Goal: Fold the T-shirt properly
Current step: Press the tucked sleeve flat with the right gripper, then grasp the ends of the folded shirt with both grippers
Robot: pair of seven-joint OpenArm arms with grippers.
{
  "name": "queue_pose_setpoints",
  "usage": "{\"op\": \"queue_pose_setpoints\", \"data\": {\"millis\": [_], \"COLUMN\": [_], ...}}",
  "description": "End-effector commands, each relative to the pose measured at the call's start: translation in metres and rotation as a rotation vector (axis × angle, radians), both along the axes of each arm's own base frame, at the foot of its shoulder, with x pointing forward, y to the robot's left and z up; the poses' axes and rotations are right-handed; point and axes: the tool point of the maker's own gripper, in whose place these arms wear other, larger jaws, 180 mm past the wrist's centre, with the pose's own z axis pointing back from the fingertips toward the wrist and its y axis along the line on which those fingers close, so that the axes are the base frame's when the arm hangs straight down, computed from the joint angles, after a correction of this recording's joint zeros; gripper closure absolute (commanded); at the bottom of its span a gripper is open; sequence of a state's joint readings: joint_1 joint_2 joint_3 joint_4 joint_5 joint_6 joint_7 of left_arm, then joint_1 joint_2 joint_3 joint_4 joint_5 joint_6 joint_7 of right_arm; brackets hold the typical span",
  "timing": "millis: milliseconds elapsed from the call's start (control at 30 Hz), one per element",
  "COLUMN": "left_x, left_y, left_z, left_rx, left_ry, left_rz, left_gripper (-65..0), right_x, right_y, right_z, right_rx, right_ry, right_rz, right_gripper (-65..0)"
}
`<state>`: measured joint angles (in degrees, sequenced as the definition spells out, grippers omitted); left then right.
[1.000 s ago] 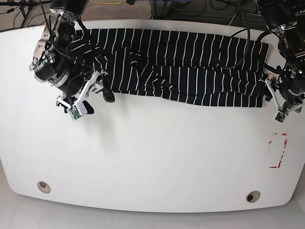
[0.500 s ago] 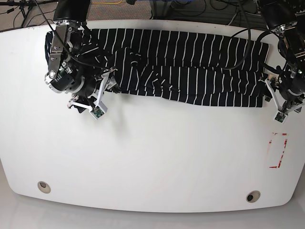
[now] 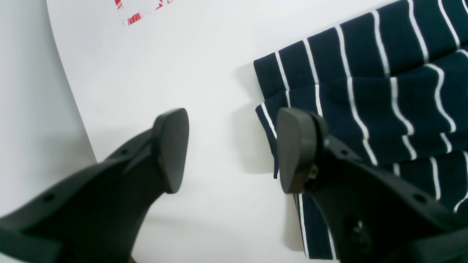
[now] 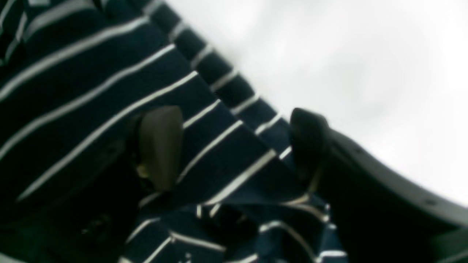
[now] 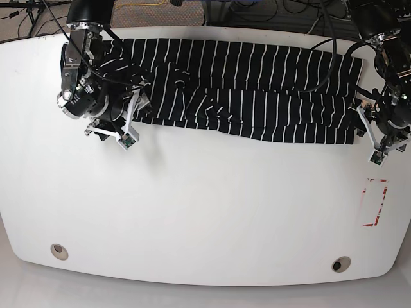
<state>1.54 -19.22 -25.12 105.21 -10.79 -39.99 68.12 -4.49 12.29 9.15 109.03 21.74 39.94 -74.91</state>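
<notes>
White tabletop [image 5: 205, 218] fills the base view, with the T-shirt [image 5: 257, 90] lying as a long folded band along its far edge. At one end the left gripper [image 3: 230, 149] hangs with its fingers apart, one pad [image 3: 292, 146] over the shirt's layered corner, the other above bare table just beside it. At the opposite end the right gripper [image 4: 234, 146] also stands with fingers parted, straddling the striped edge (nothing looks pinched yet, though the view is blurred). Thin, limp cloth like this probably sags and slides, so pinching all layers at each end corner seems the safest hold.
</notes>
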Motion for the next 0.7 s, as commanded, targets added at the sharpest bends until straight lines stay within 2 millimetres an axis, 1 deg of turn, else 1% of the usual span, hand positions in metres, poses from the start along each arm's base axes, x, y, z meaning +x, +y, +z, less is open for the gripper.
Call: {"op": "queue_pose_setpoints", "data": {"millis": [0,67,100,200,233,267,400,500,567,667], "left_x": [0.007,0.007,0.007,0.008,0.008,0.008,0.007,0.007,0.007,0.007], "left_y": [0.004,0.004,0.004,0.004,0.004,0.004,0.004,0.004,0.004,0.004], "left_z": [0.013,0.013,0.013,0.014,0.014,0.014,0.013,0.013,0.013,0.013], "left_rx": [0.017,0.017,0.017,0.017,0.017,0.017,0.017,0.017,0.017,0.018], "left_ry": [-0.038,-0.038,-0.039,-0.041,-0.041,-0.041,-0.039,-0.039,-0.038,-0.037], "left_rz": [-0.004,-0.004,-0.004,-0.004,-0.004,-0.004,-0.004,-0.004,-0.004,-0.004], "left_gripper": [-36.0,-36.0,-36.0,-36.0,-36.0,-36.0,-36.0,-36.0,-36.0,-36.0], "right_x": [0.004,0.001,-0.001,0.000,0.000,0.000,-0.002,-0.001,-0.001,-0.011], "right_y": [0.001,0.001,0.001,0.001,0.001,0.003,0.004,0.002,-0.005,-0.015], "right_z": [0.008,0.006,0.005,0.008,0.010,0.013,0.029,0.037,0.043,0.046], "right_rx": [0.008,0.008,0.009,0.007,0.006,0.006,0.015,0.073,0.118,0.190], "right_ry": [-0.033,-0.025,-0.022,-0.034,-0.038,-0.049,-0.105,-0.121,-0.133,-0.128], "right_rz": [0.006,0.005,0.006,0.008,0.009,0.012,0.009,-0.016,-0.046,-0.099], "right_gripper": [-29.5,-20.8,-14.9,-2.9,-1.0,0.0,0.0,0.0,0.0,-0.2]}}
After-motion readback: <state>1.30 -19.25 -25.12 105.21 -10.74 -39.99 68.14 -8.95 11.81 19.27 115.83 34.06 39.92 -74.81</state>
